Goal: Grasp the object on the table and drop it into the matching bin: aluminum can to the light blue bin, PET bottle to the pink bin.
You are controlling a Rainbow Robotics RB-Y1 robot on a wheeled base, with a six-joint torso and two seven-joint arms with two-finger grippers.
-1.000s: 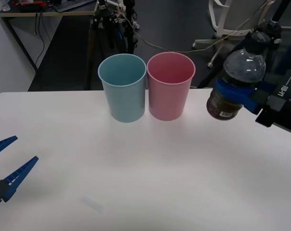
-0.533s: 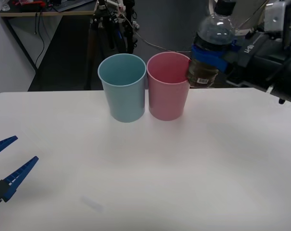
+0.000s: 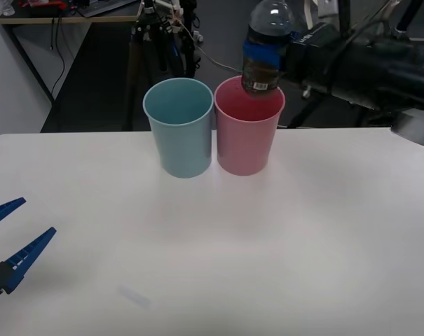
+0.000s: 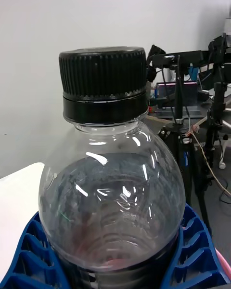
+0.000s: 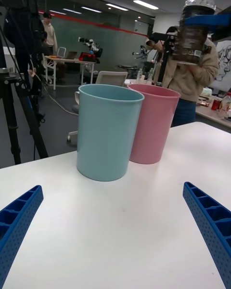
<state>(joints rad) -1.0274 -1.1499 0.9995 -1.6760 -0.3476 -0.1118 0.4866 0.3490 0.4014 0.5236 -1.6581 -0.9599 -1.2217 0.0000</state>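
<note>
A: Item one, nearest. Left gripper (image 3: 5, 241), well above the table at its left side. Two blue ribbed fingers (image 5: 208, 224), spread wide with bare tabletop between them, gripping nothing.

B: Entered. The surface?

A: Table (image 3: 219, 245), white, smooth, with a rounded corner at far left. The left wrist view shows it running flat up to the feet of both bins.

B: The bins?

A: Light blue bin (image 3: 179, 127), a round tapered plastic bucket with a rolled rim, standing upright near the far edge. Pink bin (image 3: 248, 126), the same shape, just beside it on the robot's right. The front view looks down into both open mouths. The left wrist view gives their side walls and shows the two pressed close at the rim; whether they touch I cannot tell.

B: And the task's thing?

A: PET bottle (image 3: 264, 49), clear greyish plastic with a dark label band, held upright in the air above the pink bin's far rim. The right gripper (image 3: 266, 53) is clamped round its middle from the right. The left wrist view confirms its base is above the pink rim.

B: Anything the right wrist view adds?

A: The bottle's dark screw cap (image 4: 103, 84), finely ridged, its rounded glossy shoulder, and the blue ribbed fingers (image 4: 195, 260) cupping it on either side.
</note>
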